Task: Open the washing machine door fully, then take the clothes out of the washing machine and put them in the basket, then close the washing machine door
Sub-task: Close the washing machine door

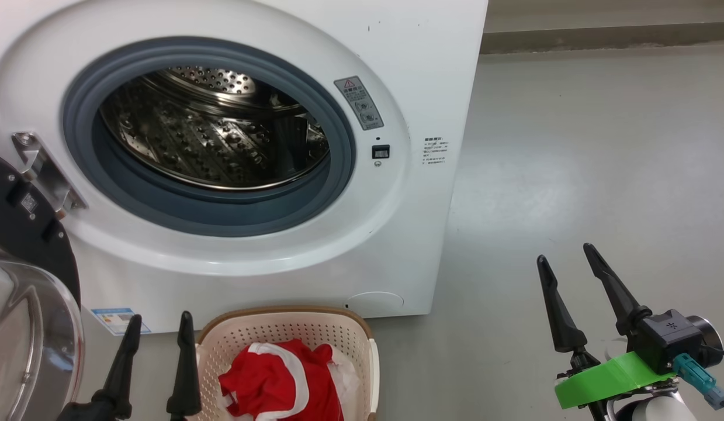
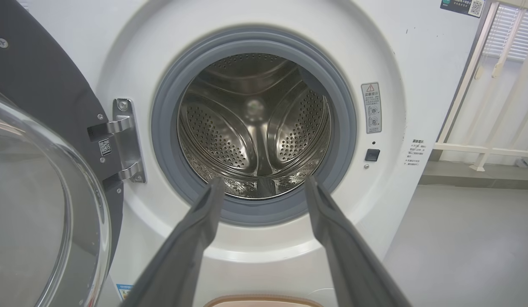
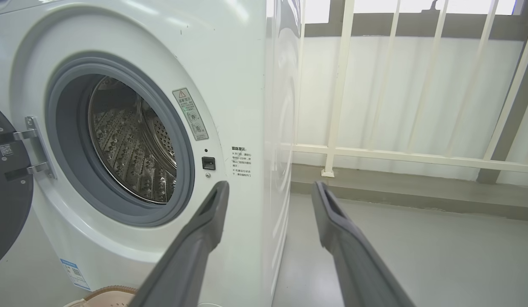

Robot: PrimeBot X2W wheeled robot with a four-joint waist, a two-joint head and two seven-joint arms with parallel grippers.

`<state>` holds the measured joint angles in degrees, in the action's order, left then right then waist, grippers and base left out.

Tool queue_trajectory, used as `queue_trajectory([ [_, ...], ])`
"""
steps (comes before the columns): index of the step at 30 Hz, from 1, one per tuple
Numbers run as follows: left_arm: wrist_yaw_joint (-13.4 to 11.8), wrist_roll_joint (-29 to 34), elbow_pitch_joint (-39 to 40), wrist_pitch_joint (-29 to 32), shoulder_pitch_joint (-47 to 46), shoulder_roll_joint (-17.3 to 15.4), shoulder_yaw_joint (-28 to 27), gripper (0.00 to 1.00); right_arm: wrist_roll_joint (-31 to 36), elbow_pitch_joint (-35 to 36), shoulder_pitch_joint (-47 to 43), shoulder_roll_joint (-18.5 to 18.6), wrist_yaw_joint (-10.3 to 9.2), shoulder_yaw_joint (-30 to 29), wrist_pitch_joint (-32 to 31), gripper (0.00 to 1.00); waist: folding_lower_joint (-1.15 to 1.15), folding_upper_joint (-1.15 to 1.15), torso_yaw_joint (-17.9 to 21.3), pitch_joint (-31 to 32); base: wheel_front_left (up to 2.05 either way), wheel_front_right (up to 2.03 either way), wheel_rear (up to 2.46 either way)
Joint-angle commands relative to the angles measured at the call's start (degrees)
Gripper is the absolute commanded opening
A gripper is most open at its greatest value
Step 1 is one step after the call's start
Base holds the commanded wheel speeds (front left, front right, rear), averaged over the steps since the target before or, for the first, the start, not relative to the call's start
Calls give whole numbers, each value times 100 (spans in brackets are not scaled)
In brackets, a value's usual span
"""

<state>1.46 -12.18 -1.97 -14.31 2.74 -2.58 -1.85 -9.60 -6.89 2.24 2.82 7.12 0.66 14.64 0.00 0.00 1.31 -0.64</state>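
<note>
Below the empty drum [image 1: 215, 134], the clothes [image 1: 274, 380] lay in the basket [image 1: 280, 311], the left gripper [image 1: 160, 318] and right gripper [image 1: 566, 255] stood spread and empty, and the door [image 1: 23, 234], swung wide at left, seemed best closed by a steady left-arm push on its rim.

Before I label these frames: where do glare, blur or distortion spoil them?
Head view: soft glare on the floor, highlights in the drum. Left wrist view: washing machine door glass looks soft. Right wrist view: window blown out, railing posts splay.
</note>
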Motion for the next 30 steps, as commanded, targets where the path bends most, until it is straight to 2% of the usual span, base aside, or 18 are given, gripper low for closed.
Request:
queue_trajectory([
  [1,-50,35,173,-69,-16,-31,-163,100,11,163,-32,6,36,132,36,100,0,0,-1,-3,-81,81,0],
  [9,-31,94,180,-69,-10,-30,-141,100,-9,159,-42,6,36,146,36,100,0,0,2,-19,-143,143,0],
  [19,140,38,323,-69,-36,-30,-138,100,-26,165,4,6,36,159,36,100,0,0,8,-105,-168,168,0],
  [30,34,106,353,-69,-30,-30,-126,100,-30,162,44,6,36,159,36,100,0,0,-11,-138,-42,42,0],
])
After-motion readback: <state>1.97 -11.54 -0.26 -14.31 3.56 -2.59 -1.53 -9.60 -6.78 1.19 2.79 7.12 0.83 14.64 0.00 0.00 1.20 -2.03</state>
